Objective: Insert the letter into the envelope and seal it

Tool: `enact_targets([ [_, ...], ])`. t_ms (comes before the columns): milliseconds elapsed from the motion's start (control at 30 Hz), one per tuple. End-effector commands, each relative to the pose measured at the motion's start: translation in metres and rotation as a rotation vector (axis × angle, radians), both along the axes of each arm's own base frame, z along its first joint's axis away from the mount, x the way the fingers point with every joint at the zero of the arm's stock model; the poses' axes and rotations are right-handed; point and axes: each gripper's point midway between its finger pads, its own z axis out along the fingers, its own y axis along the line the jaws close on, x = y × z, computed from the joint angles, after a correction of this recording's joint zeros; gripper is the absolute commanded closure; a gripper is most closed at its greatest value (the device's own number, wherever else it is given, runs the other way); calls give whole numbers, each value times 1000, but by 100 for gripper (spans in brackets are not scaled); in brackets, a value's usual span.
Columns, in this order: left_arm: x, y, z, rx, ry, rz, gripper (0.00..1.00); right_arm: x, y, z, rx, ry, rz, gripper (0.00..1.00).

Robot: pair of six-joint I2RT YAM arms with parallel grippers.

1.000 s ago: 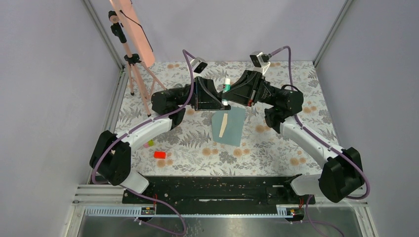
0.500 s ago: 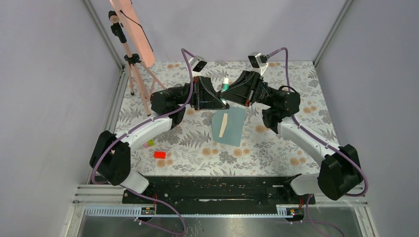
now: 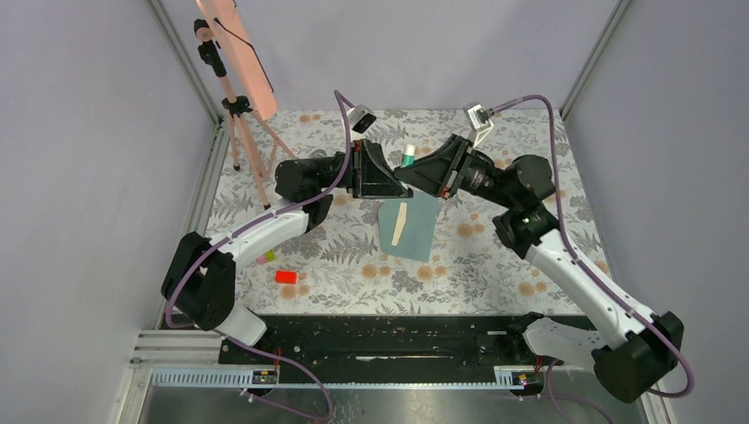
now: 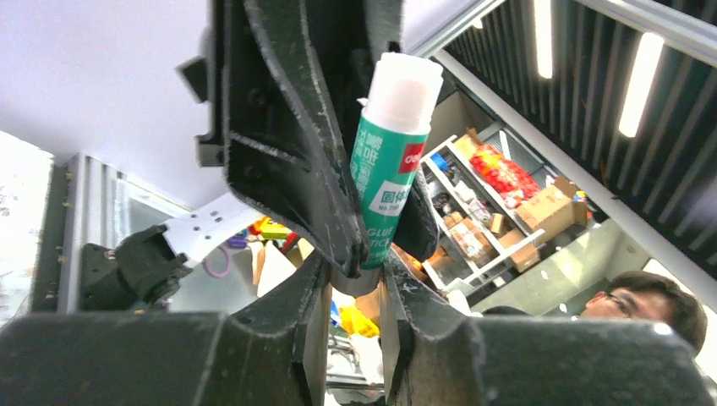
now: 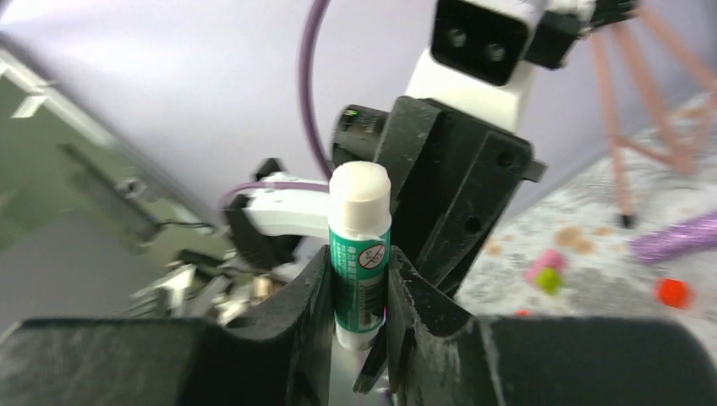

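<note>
The teal envelope (image 3: 415, 228) lies flat mid-table, with the tan letter (image 3: 400, 223) showing as a narrow strip on it. Above its far edge both grippers meet on a green glue stick (image 3: 408, 156) with a white cap. My right gripper (image 3: 412, 174) is shut on the stick's green body (image 5: 359, 279). My left gripper (image 3: 395, 176) is shut on the stick's lower end (image 4: 355, 283). In the left wrist view the stick (image 4: 385, 178) stands up between the right gripper's fingers (image 4: 296, 152). Neither gripper touches the envelope or the letter.
A salmon-pink panel on a tripod (image 3: 237, 62) stands at the back left. A red block (image 3: 284, 276) and a small pink-green block (image 3: 268, 257) lie on the floral table left of the envelope. Metal frame posts border the table.
My right arm has swung out to the right and its wrist has turned. The glue stick has tilted and shifted slightly to the right. The left arm barely moved. Envelope and letter are unmoved.
</note>
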Motion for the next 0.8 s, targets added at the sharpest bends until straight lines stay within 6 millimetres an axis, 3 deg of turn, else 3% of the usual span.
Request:
enact_targets([
  [0,22,-12,-7,55,57,118,100,-5,8,-61,-354,-80,-84,100],
  [167,41,-24,-31,207,50,233,100,2,5,-71,-433,-86,-188,100],
  [300,53,-27,-61,474,-43,415,100,8,5,-70,-435,-74,-245,100],
  [533,56,-28,-63,555,-101,493,100,11,18,-72,-448,-68,-242,100],
  [567,55,-28,-63,557,-104,493,97,11,17,-72,-447,-71,-242,100],
  [667,50,-26,-62,558,-120,475,65,9,15,-77,-473,-82,-242,100],
  [767,42,-19,-63,581,-144,446,48,2,10,-84,-528,-123,-214,100],
])
